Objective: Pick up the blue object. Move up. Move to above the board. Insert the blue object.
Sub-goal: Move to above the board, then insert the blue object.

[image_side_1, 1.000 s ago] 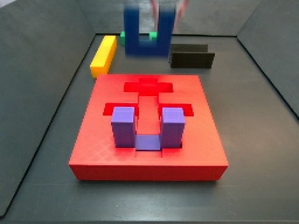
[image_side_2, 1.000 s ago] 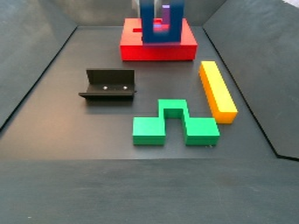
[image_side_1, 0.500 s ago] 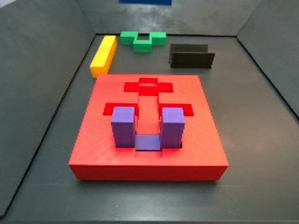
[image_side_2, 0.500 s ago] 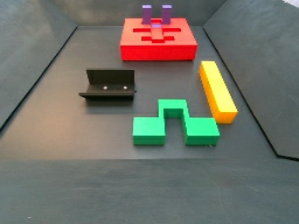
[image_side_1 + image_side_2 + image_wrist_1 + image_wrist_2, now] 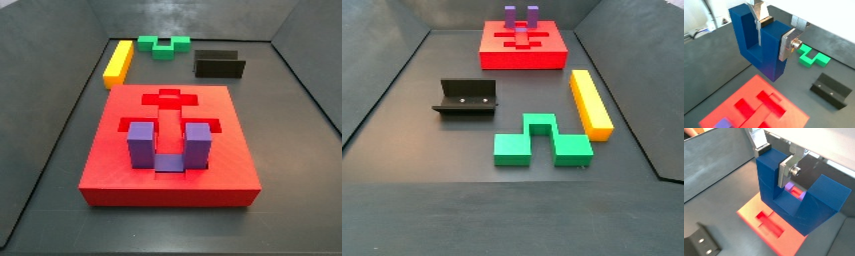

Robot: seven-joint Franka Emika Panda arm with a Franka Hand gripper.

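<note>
Gripper (image 5: pixel 774 36) hangs high above the board (image 5: pixel 724 107), out of frame in both side views. Its silver fingers (image 5: pixel 786 170) are clamped on one prong of the blue object (image 5: pixel 757 47), base hanging down. Purple block (image 5: pixel 163 147) already fills the 6 o'clock recess in a side view. The risk, I'd say: a twisted descent jams the block on the free recess's edge.

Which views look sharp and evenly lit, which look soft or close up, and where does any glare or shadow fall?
Both side views are sharp and evenly lit; the board casts a faint shadow and the gripper is out of frame. Both wrist views are softer: the gripper holds the blue object close to the lens, its silver fingers glinting, the green block slightly blurred behind.
</note>
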